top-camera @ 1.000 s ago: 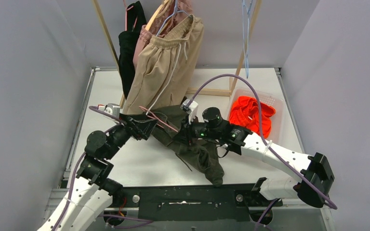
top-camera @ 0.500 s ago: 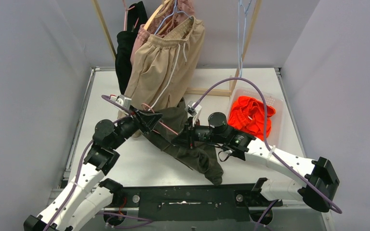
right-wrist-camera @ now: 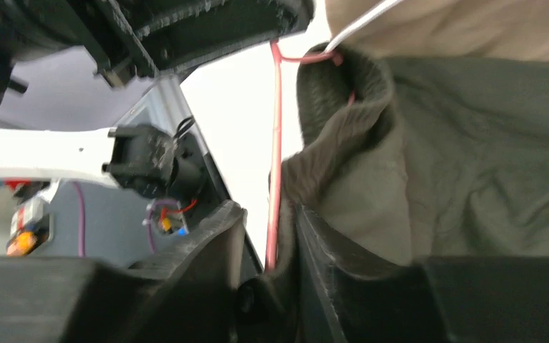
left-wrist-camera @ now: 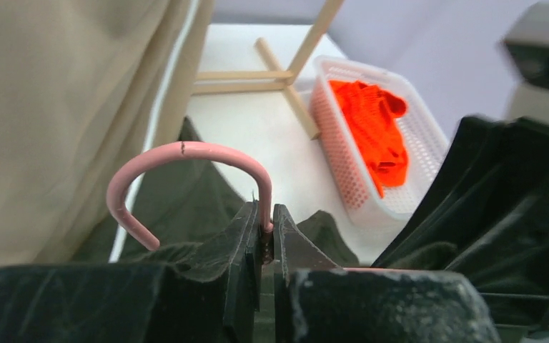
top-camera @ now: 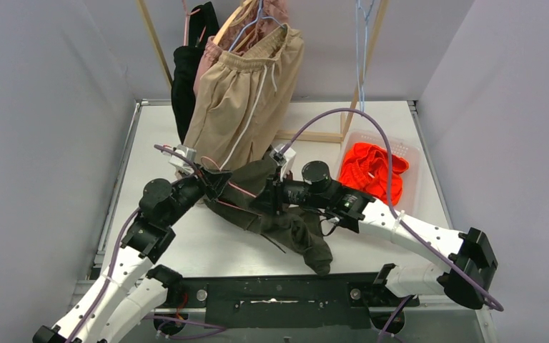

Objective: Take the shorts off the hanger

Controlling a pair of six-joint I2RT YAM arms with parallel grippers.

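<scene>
On the white tabletop point(top-camera: 186, 243), between the two arms and in front of the wooden rack point(top-camera: 154, 43) where the beige shorts point(top-camera: 243, 100) hang, the olive green shorts point(top-camera: 293, 232) lie slumped. Their gathered waistband is threaded on a pink hanger point(left-wrist-camera: 186, 150). The orange shorts point(top-camera: 372, 171) sit in the mesh basket point(left-wrist-camera: 422, 136) to the right, well apart.

The left fingers point(left-wrist-camera: 246, 236) are clamped tight on the hanger's wire just below its hook. The right fingers point(right-wrist-camera: 214, 243) stand slightly apart, with the olive waistband and the hanger's pink arm both in the gap. I cannot tell whether they actually pinch the cloth.

The step in hand looks like sliding the waistband off the end of the hanger. To do it well, the left side should act as a fixed anchor on the hook. The right fingers should catch fabric alone, not the wire, or the hanger will be dragged along. The pull should run along the hanger's arm toward its tip, away from the left fingers, so the elastic waist slips off rather than bunching at the bend.
</scene>
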